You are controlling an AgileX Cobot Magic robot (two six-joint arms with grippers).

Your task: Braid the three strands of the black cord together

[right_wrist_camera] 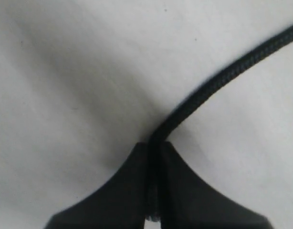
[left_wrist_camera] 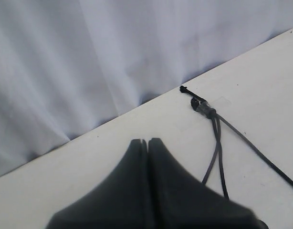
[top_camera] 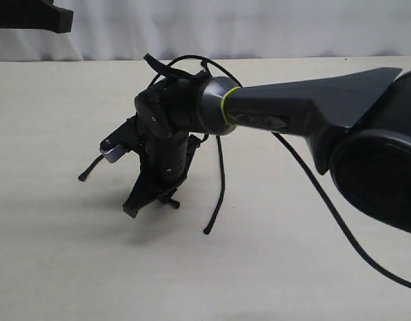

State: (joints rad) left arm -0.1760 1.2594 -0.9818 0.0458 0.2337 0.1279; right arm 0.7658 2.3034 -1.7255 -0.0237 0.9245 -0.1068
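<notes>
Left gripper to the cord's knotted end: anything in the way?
Nothing visible. In the left wrist view only bare table lies between the shut left gripper and the knotted end. The right gripper grips one strand.

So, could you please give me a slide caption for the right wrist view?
Right gripper shut on one black strand, over the pale table.

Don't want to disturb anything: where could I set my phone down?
Bare: the table in front, left of the arm's cable, and its far left side. Crowded: the middle, where the right jaws pinch one of the strands.
</notes>
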